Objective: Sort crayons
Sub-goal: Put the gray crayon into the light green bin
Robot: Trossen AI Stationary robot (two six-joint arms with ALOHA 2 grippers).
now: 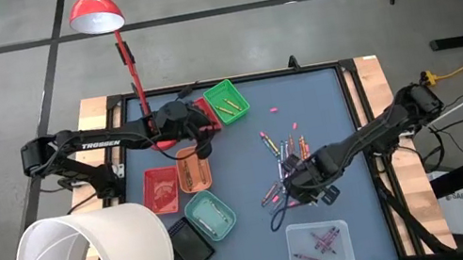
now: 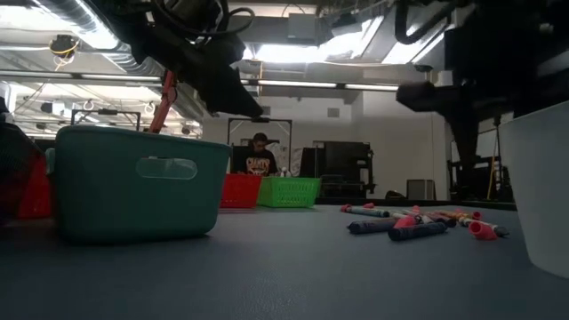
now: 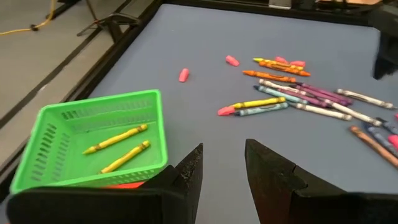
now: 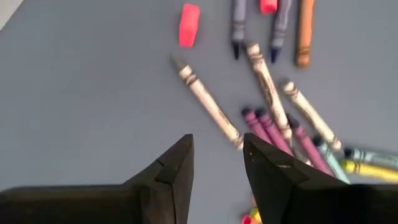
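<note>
Crayons [image 1: 285, 154]: loose pile lying mid-table [image 1: 323, 104], some already binned in green tray [image 1: 226, 100] and clear tray [image 1: 319, 244]. Right tool [image 4: 217, 165] is held low over pile, fingers apart, empty; pick-up step judged in hand. Left tool [image 3: 224, 171] is parted, empty, beside green tray. Next: one stick must be straddled alone.

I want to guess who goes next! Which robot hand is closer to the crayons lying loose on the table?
Probably the right hand. It hangs open just over the loose crayons, with nothing held. The left hand is open too, but sits off by the green tray, with bare table between it and the pile.
</note>
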